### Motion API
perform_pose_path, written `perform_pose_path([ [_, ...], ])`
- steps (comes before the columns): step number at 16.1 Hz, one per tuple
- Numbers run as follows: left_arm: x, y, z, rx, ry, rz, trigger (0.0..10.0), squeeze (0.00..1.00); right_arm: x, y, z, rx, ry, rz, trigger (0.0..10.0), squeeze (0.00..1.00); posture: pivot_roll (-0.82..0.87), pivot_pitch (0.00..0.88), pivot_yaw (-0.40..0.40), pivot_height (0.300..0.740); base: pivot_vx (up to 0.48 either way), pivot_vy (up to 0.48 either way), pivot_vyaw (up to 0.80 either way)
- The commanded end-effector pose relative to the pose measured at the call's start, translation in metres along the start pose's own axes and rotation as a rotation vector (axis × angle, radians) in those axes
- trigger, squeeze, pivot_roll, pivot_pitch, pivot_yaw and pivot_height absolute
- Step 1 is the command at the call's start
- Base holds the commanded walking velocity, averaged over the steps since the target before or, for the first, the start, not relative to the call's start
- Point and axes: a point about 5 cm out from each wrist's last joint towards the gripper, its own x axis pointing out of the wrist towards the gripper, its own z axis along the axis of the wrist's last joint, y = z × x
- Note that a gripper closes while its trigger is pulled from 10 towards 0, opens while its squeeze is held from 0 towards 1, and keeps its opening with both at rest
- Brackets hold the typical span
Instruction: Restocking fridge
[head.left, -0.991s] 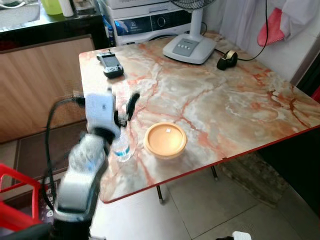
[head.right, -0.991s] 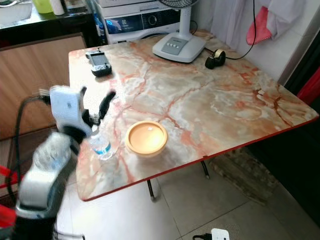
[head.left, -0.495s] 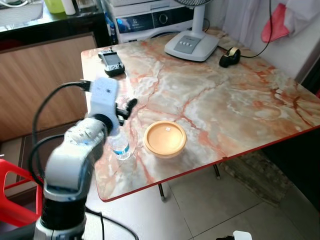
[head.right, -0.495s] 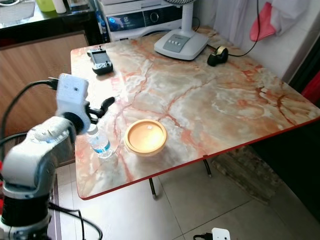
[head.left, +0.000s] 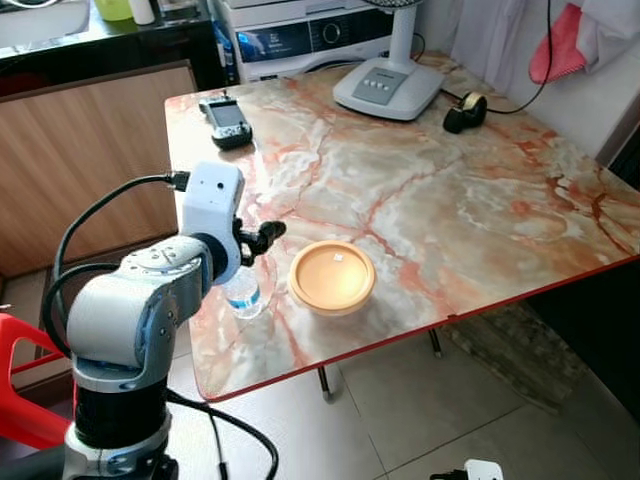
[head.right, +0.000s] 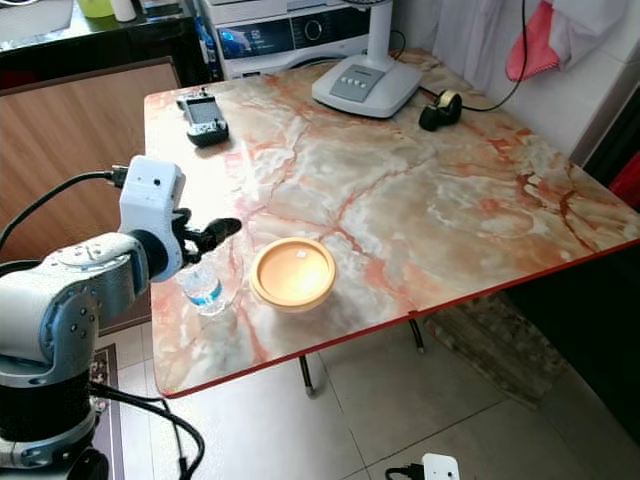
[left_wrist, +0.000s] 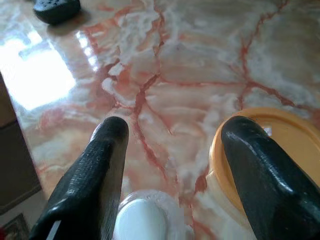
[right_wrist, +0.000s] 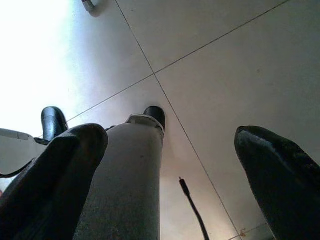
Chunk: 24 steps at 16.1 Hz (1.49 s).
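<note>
Table, pink-veined marble top with red edge, carries everything. Round orange plastic lidded container sits near its front edge. Small clear plastic water bottle with white cap stands just left of it. My left claw hovers above the bottle, fingers spread wide, holding nothing. My right claw hangs over floor tiles, open, empty.

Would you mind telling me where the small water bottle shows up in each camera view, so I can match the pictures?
Left eye view: water bottle stands near the table's near-left edge, under the left tool.
Right eye view: bottle in the same spot, left of the bowl.
Left wrist view: its white cap sits low between the open fingers.
Right wrist view: floor tiles; no bottle.
Shared landmark: the orange bowl beside it.
</note>
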Motion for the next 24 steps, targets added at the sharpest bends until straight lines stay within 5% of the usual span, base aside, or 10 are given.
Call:
perform_pose_path([
  [1,-0.005,0.002,0.006,0.011,0.001,0.001,10.0,0.0,0.0,0.0,-0.002,-0.006,0.009,0.0,10.0,0.0,0.19,0.118,0.011,0.74,0.0,0.0,0.0],
  [4,-0.007,0.01,-0.003,0.128,0.062,0.04,10.0,0.0,0.0,0.0,-0.002,-0.005,0.008,0.003,10.0,0.0,0.19,0.122,0.007,0.74,0.0,0.0,0.0],
  [12,-0.007,-0.002,-0.014,0.096,0.094,-0.053,10.0,0.0,-0.001,-0.001,-0.002,-0.008,0.01,0.001,10.0,0.0,0.19,0.124,0.002,0.74,0.0,0.0,0.0],
  [24,-0.017,0.001,-0.012,0.143,0.135,-0.05,10.0,0.0,0.0,-0.001,0.001,-0.016,0.012,0.01,10.0,0.0,0.21,0.114,0.004,0.74,0.0,0.0,0.0],
])
